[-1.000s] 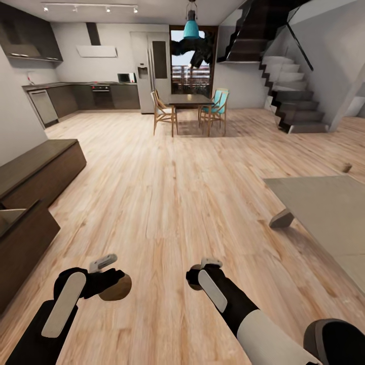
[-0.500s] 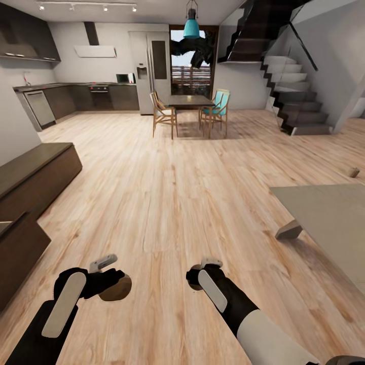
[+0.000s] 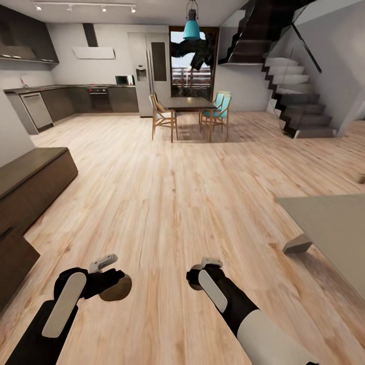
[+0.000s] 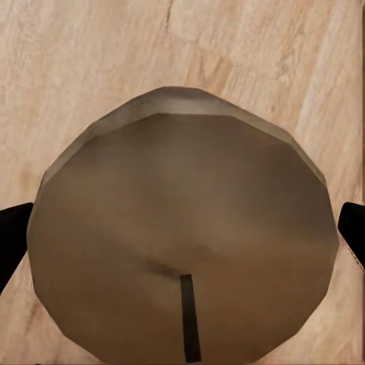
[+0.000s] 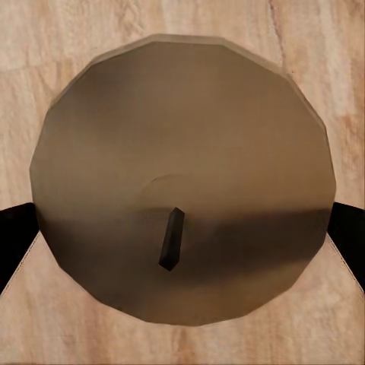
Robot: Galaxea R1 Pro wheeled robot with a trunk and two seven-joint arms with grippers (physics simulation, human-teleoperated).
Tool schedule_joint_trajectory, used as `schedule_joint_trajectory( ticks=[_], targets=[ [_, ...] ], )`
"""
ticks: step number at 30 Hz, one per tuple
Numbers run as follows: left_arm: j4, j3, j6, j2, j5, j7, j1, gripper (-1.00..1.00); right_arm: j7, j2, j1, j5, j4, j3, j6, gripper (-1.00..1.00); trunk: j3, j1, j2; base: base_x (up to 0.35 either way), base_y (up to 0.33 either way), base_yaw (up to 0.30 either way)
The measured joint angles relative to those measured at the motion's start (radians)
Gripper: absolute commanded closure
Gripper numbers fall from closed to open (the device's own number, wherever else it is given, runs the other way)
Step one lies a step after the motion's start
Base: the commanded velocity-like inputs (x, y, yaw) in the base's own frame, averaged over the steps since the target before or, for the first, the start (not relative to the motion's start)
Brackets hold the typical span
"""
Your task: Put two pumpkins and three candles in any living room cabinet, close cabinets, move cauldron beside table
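My left gripper (image 3: 112,285) is shut on a tan candle (image 3: 119,290), held low over the wood floor. In the left wrist view that candle (image 4: 182,228) is a flat tan disc with a dark wick, wedged between the black fingers (image 4: 11,243). A second candle (image 3: 193,284) is clamped in my right gripper (image 3: 195,278), and the right wrist view shows its round top (image 5: 182,182) between black fingers (image 5: 351,236). The long dark brown cabinet (image 3: 30,185) runs along the left wall, ahead of my left arm. Pumpkins and cauldron are out of view.
A low pale-grey table (image 3: 329,223) with a wedge-shaped leg (image 3: 297,246) stands at the right. A small brown object (image 3: 361,178) lies on the floor at the right edge. Farther off are a dining table with chairs (image 3: 188,109), a kitchen (image 3: 76,96) and stairs (image 3: 299,101).
The whole view has shifted: the cabinet slid toward the left edge and the grey table toward the right, so the camera moved forward. Both grippers keep their candles.
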Motion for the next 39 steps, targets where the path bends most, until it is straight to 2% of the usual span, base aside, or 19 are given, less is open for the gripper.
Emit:
schedule_joint_trajectory(
  ticks=[18,39],
  targets=[
    [0.000,0.000,0.000,0.000,-0.001,0.001,0.000,1.00,0.000,0.000,0.000,0.000,0.000,0.000,0.000,1.00,0.000,0.000,0.000,0.331,0.000,0.036],
    [0.000,-0.001,0.000,0.000,0.000,0.000,0.000,1.00,0.000,0.001,0.000,0.000,0.000,0.000,0.000,1.00,0.013,0.000,0.000,0.331,0.000,0.252]
  ],
)
